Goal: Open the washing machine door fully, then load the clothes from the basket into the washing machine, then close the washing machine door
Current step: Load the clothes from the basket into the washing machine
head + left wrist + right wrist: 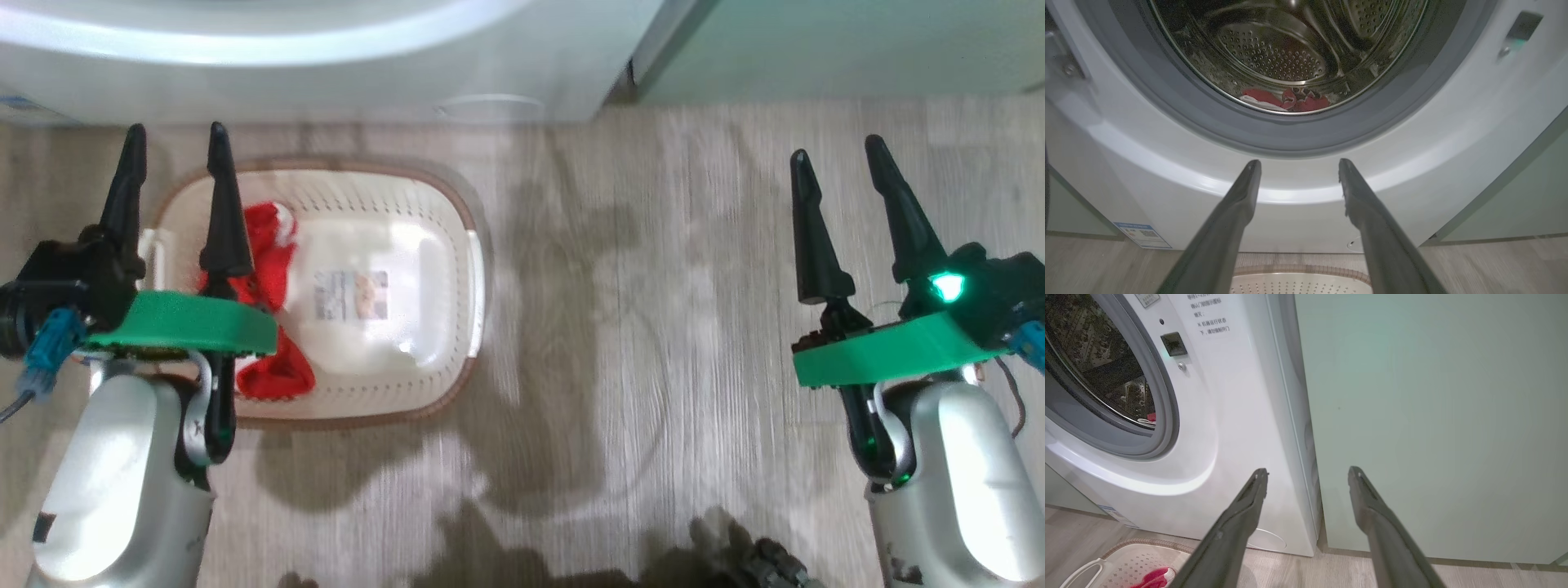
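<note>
Grey wood-look floor (653, 327); washing machine (1167, 171) stood beside a pale green cabinet (1433, 416). Basket (441, 212) sat on the floor just before the washer, red clothes (273, 245) at its left end. Red fabric (1286, 100) lay in the drum (1274, 53). Left gripper (175, 131) hung over the basket, fingers spread, empty. Right gripper (837, 147) hung over bare floor, fingers spread too.

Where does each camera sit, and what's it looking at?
Head: on the head, looking down at the basket; left tool and right tool show.
Left wrist: on the left arm, looking into the washing machine at red clothes, past its tool.
Right wrist: on the right arm, facing the green cabinet, past its tool.
Shared: all see the basket.
</note>
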### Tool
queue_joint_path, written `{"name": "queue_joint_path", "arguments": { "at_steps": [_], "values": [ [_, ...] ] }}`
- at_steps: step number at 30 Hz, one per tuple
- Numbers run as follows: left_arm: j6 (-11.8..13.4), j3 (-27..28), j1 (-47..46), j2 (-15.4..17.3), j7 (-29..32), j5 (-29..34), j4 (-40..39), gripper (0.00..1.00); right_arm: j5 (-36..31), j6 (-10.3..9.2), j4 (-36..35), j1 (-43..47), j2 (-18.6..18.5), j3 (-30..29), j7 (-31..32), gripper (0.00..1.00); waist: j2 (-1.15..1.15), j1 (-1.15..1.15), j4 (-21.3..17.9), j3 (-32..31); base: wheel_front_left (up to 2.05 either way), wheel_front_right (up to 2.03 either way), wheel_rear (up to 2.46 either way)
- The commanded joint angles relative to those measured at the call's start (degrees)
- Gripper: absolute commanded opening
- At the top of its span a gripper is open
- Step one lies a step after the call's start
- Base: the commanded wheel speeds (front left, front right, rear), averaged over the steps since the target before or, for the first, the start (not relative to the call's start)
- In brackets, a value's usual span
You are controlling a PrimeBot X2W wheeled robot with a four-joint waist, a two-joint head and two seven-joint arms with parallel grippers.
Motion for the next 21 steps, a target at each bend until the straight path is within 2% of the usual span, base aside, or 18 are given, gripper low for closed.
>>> {"name": "queue_joint_path", "arguments": {
  "at_steps": [1, 8, 21],
  "values": [
    [0.09, 2.12, 0.53, 0.83, -0.29, -0.13, -2.80, 1.00, -0.59, 0.00, -2.20, 1.38, -0.12, 0.84, 0.38, 1.00, -0.01, 0.01, 1.61, -3.03, 0.00, 0.00, 0.00],
    [0.34, 1.78, 1.84, 0.95, -0.29, 1.11, -7.08, 1.00, -1.62, 0.00, -2.53, 2.26, -0.12, 0.69, 2.02, 1.00, -0.01, 0.01, 2.34, -9.08, 0.00, 0.00, 0.00],
    [2.25, -0.77, 10.60, 1.98, 1.52, 3.47, -8.79, 1.00, -1.99, 0.00, -2.77, 7.67, -0.12, 0.37, 4.49, 1.00, -0.01, 0.01, 2.67, -19.87, 0.00, 0.00, 0.00]
  ]
}}
